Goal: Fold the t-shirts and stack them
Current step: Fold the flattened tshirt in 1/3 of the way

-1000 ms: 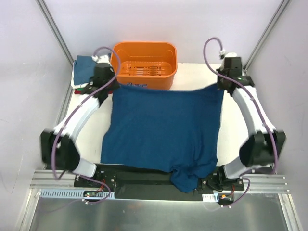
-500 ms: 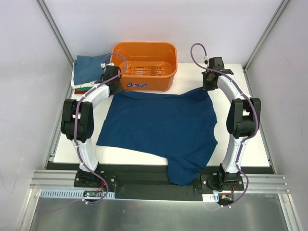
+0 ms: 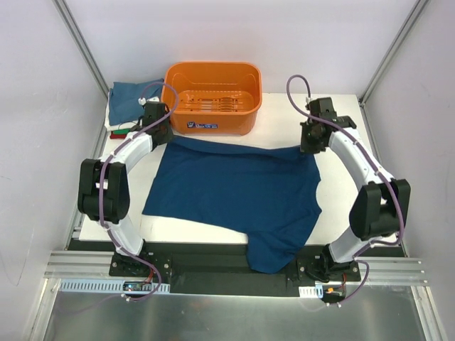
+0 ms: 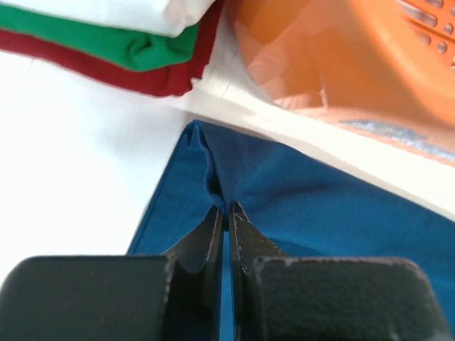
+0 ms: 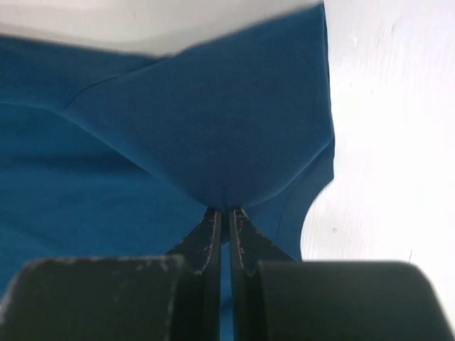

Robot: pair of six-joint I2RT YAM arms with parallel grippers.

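Observation:
A dark blue t-shirt [image 3: 234,188] lies spread on the white table, its near end hanging over the front edge. My left gripper [image 3: 160,133] is shut on its far left corner; the left wrist view shows the cloth [image 4: 313,213] pinched between the fingertips. My right gripper [image 3: 311,144] is shut on its far right corner, the cloth [image 5: 213,142] bunched at the fingertips. A stack of folded t-shirts [image 3: 126,105] sits at the far left: teal on top, with white, green [image 4: 106,42] and red [image 4: 106,67] layers beneath.
An orange plastic basket [image 3: 213,96] stands at the back centre, just beyond the shirt's far edge, close to my left gripper [image 4: 341,57]. The table's right side [image 3: 355,206] is bare white. Metal frame posts rise at both back corners.
The shirt's far edge, held up and stretched one second ago, has been lowered but is still held above the table. Both grippers moved down and slightly towards the front, the right one also inward, still holding the corners.

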